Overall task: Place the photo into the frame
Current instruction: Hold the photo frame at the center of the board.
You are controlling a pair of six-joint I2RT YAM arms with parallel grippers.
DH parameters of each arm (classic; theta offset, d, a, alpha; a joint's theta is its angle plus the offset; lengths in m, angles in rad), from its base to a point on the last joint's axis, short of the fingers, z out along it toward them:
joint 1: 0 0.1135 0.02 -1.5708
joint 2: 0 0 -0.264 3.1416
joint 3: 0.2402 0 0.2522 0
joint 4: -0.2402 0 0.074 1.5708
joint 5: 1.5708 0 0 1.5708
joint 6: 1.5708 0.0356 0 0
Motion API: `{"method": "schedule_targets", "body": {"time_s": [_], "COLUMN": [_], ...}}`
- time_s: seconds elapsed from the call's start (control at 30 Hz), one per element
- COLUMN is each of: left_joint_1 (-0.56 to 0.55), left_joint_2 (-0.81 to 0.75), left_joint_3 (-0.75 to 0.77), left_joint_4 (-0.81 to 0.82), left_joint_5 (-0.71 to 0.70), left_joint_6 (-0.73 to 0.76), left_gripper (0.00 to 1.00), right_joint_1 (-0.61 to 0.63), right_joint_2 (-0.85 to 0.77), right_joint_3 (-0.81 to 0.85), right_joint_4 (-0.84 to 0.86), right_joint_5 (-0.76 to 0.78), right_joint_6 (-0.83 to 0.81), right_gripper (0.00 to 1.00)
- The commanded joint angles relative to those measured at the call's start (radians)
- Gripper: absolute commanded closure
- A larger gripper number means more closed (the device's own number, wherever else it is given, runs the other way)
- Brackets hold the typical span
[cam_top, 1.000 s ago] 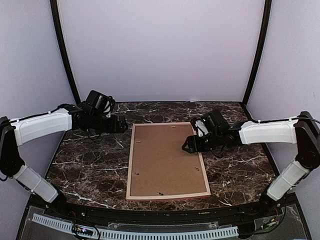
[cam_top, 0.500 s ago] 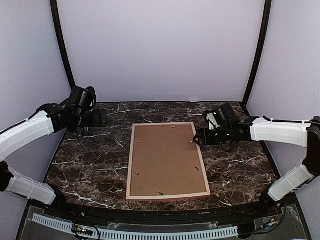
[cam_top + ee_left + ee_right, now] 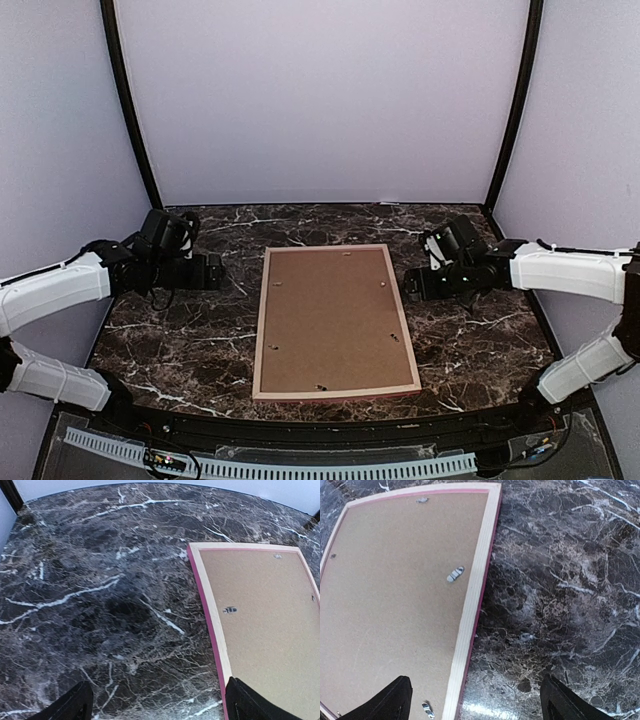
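Backing left gripper [image 3: 212, 272] and right gripper [image 3: 408, 286] clear of the frame [image 3: 260, 335], both with jaws apart, holding nothing.
Top view: pulling right gripper from over the backing [image 3: 335, 315], where it was a second ago, now hovering over bare marble table [image 3: 170, 340]; swinging left gripper further out too; leaving frame lying flat, back up, mid-table. Reading that as closing-up finished. Not seeing the photo anywhere; presumably lying under the backing, not confirming. Left wrist: showing matte brown hardboard, thin pale-wood moulding with pink outer face, small metal clip [image 3: 229, 610], glossy white-veined stone. Right wrist: showing same moulding, square corner, another clip, fingers [image 3: 395, 700] spreading wide to either side of the rail.
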Motion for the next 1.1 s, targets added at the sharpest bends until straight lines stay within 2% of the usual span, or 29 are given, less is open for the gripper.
{"method": "schedule_targets", "body": {"time_s": [0.0, 0.23, 0.3, 0.4, 0.83, 1.07], "left_joint_1": [-0.011, -0.076, -0.099, -0.128, -0.182, -0.185], "left_joint_2": [-0.009, 0.007, 0.027, 0.085, 0.389, 0.488], "left_joint_3": [-0.063, -0.104, -0.104, -0.092, 0.069, 0.140], "left_joint_4": [0.114, 0.185, 0.195, 0.202, 0.176, 0.132], "left_joint_5": [0.160, 0.216, 0.211, 0.205, 0.189, 0.184], "left_joint_6": [-0.033, -0.045, -0.051, -0.048, -0.012, -0.007], "left_gripper": [0.05, 0.06, 0.09, 0.18, 0.32, 0.42], "right_joint_1": [-0.006, 0.002, 0.016, 0.034, 0.061, 0.061], "right_joint_2": [-0.008, -0.029, -0.030, -0.023, 0.016, 0.039], "right_joint_3": [-0.049, -0.142, -0.159, -0.175, -0.179, -0.170], "right_joint_4": [-0.032, 0.001, 0.007, 0.024, 0.058, 0.059], "right_joint_5": [0.002, -0.175, -0.191, -0.205, -0.225, -0.222], "right_joint_6": [-0.014, 0.006, 0.013, 0.021, 0.025, 0.019], "right_gripper": [0.11, 0.14, 0.14, 0.14, 0.18, 0.20]}}
